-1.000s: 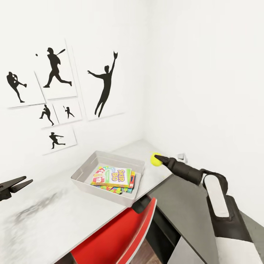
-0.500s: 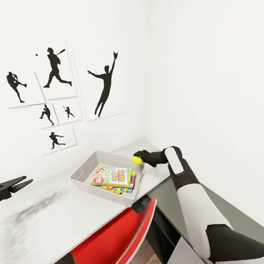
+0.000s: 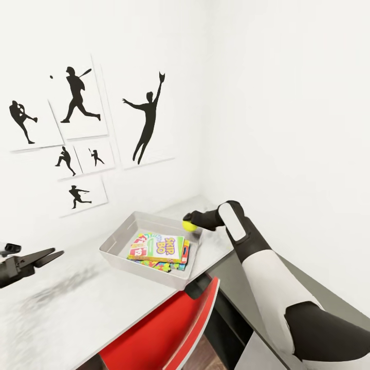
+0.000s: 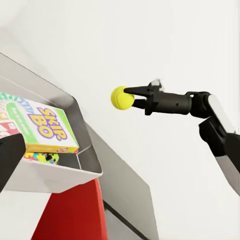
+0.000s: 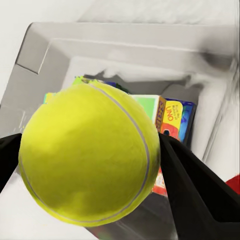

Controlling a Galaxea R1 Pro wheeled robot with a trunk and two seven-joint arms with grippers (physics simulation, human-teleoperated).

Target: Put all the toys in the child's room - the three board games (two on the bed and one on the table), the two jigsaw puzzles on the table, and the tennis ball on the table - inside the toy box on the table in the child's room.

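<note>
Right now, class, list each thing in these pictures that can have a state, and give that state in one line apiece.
tennis ball: gripped, held in the air at the toy box's rim
right gripper: shut on the ball
left gripper: open, holding nothing
toy box: on the table, holding stacked toys
top board game: lying flat in the box

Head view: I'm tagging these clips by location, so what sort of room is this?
Probably a child's bedroom or playroom: black athlete silhouette pictures hang on the white wall, and a grey toy box holding colourful board games sits on the pale table, with a tennis ball in the right gripper.
</note>
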